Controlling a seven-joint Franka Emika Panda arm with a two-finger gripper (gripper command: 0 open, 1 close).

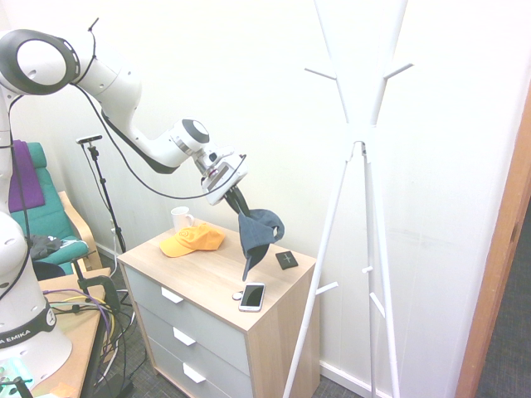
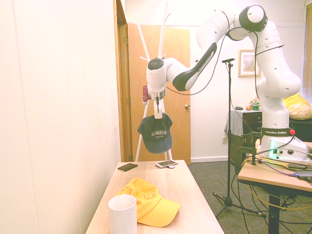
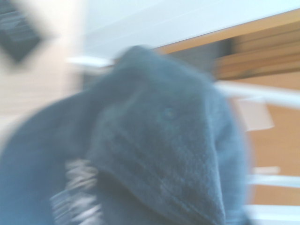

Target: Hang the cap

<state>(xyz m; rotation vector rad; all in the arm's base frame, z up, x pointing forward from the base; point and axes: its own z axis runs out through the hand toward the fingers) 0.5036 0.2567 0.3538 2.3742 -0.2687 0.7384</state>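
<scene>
Pinched tight, the gripper [image 1: 236,197] has the cap [image 1: 258,234] by a fold of its fabric, its fingers closed right down on the cloth and angled downward from the white arm [image 1: 149,145]; the dark blue cap dangles limp below them, clear of the dresser top [image 1: 207,274] and touching nothing else, its crown with pale lettering facing the second exterior camera and its brim hanging toward the wood. In the wrist view it fills about half the frame as a blur of blue-grey cloth, so that view adds little. Beneath and just to the side lie things that are not part of the job — an orange-yellow cap [image 1: 192,240], a white mug [image 1: 181,218], a white phone [image 1: 252,296] and a small dark wallet [image 1: 287,259]; all rest flat on the dresser. Beyond the dresser's end stands the white coat rack [image 1: 358,149], its pegs branching out well above the cap's present height. By my reading the pick is done and the carry under way; what remains is the harder part — raising the cap to a peg, slipping it over the tip, and letting go so it stays put.
</scene>
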